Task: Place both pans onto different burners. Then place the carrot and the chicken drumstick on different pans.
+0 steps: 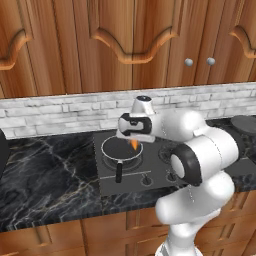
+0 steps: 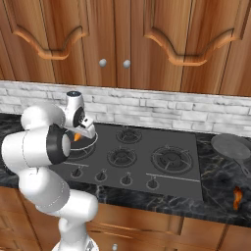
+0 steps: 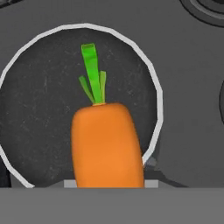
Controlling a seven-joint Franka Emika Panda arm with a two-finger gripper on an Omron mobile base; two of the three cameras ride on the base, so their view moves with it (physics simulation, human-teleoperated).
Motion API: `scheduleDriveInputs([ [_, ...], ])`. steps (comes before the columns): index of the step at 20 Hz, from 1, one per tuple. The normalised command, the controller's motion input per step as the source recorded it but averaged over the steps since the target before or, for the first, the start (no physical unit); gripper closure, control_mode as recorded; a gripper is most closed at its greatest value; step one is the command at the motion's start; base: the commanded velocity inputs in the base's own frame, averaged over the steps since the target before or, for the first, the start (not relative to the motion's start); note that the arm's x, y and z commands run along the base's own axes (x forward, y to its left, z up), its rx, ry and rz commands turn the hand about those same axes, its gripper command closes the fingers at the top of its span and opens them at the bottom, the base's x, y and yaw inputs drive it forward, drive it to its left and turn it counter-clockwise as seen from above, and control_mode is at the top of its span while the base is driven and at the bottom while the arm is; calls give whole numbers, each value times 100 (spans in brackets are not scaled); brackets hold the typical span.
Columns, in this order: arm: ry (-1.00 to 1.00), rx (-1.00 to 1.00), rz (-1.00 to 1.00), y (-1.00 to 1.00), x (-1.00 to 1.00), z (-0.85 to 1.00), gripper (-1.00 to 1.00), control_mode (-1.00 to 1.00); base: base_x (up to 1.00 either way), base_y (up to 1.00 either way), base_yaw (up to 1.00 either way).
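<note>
Carrot (image 3: 107, 144), held over rimmed pan (image 3: 39, 109)
Fingers pinch its thick end, green top pointing away, pan directly beneath. Risk: released crooked, it may roll against the rim or out.

The rimmed pan (image 3: 26, 131) lay bare inside beneath the carrot (image 3: 107, 144) (nothing between them). The three right burners (image 2: 169, 159) stood uncovered. The grey pan (image 2: 231, 146) and drumstick (image 2: 237, 197) occupied the right counter (image 2: 215, 206).
</note>
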Motion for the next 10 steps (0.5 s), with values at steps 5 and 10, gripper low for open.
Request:
scheduleDriveInputs([
  [5,0,0,0,6,44,-31,100,-100,0,0,0],
  [10,0,0,0,16,8,-45,100,-100,0,0,0],
])
